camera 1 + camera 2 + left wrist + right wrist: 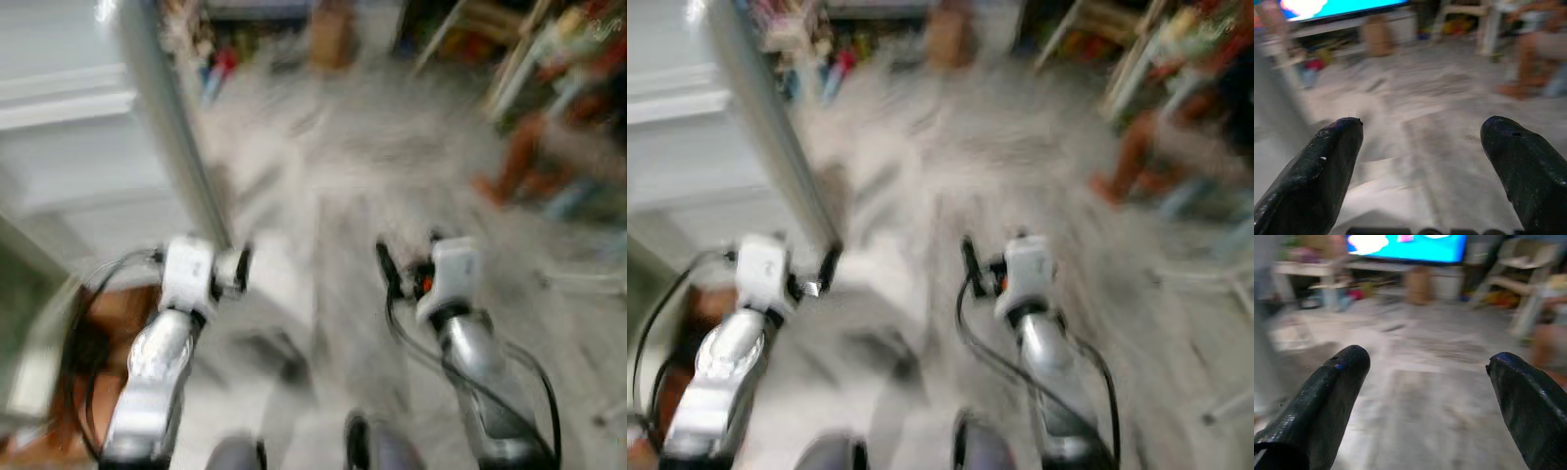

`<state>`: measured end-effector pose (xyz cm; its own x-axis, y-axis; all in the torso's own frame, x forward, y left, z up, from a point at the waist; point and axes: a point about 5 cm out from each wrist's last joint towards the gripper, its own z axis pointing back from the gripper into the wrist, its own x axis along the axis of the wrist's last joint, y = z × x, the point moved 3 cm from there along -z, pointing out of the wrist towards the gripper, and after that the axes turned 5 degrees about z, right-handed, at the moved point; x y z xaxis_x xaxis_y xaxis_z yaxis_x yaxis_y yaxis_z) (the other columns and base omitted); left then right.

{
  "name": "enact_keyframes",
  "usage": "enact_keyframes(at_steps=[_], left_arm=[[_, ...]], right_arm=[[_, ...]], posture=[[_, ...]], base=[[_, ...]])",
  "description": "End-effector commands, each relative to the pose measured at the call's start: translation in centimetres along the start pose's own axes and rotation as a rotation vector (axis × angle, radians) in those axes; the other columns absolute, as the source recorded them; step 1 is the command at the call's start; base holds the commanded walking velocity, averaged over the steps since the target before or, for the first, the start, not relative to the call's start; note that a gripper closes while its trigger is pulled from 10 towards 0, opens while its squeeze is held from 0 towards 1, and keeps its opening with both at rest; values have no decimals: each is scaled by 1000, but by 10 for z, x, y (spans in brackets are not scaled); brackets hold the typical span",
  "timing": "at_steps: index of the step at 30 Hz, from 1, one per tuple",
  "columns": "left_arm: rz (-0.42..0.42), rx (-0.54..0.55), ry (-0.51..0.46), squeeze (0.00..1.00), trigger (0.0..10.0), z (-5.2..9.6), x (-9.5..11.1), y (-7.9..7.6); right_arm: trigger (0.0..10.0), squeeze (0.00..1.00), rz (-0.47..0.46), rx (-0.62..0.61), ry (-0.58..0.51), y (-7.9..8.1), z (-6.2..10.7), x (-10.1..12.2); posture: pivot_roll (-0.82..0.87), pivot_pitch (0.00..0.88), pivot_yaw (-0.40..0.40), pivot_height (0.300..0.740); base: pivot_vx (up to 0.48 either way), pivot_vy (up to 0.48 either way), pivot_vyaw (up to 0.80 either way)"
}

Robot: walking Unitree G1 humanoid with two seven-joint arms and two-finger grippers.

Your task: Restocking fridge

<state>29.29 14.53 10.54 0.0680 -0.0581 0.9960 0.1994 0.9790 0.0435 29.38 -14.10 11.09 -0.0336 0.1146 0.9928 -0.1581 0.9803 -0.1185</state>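
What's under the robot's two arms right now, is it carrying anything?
Nothing is carried: the left gripper and right gripper both have jaws spread wide with only pale grey floor beneath. The picture is blurred, so small things on the floor cannot be made out.

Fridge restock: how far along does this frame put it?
Nothing restocked is visible. The left gripper and right gripper both have their jaws wide apart and empty, over bare grey floor. A white door edge stands at the robot's left. The blurred head views suggest walking, so fetching and loading seem left.
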Motion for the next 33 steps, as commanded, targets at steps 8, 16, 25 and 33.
enact_keyframes(at_steps=[8, 16, 25, 33], left_arm=[[-13, 10, -2, 0, 10000, -6, 6, 0], [9, -19, 0, 0, 10000, -5, 5, -3], [3, -45, 0, 0, 10000, -8, 6, -6], [37, -47, 16, 0, 10000, -12, 1, -11]], right_arm=[[10000, 0, -14, 16, -6, 9, 0, 1], [10000, 0, -18, 15, -11, 12, 2, 0], [10000, 0, -13, 32, -16, 16, 0, 2], [10000, 0, -14, 28, -6, 14, 1, 1]], posture=[[40, 115, 15, 740], [42, 113, 28, 740], [34, 118, 16, 740], [16, 111, 23, 740]], base=[[262, -398, -662], [440, -87, -71], [480, 0, 0], [480, 0, -200]])
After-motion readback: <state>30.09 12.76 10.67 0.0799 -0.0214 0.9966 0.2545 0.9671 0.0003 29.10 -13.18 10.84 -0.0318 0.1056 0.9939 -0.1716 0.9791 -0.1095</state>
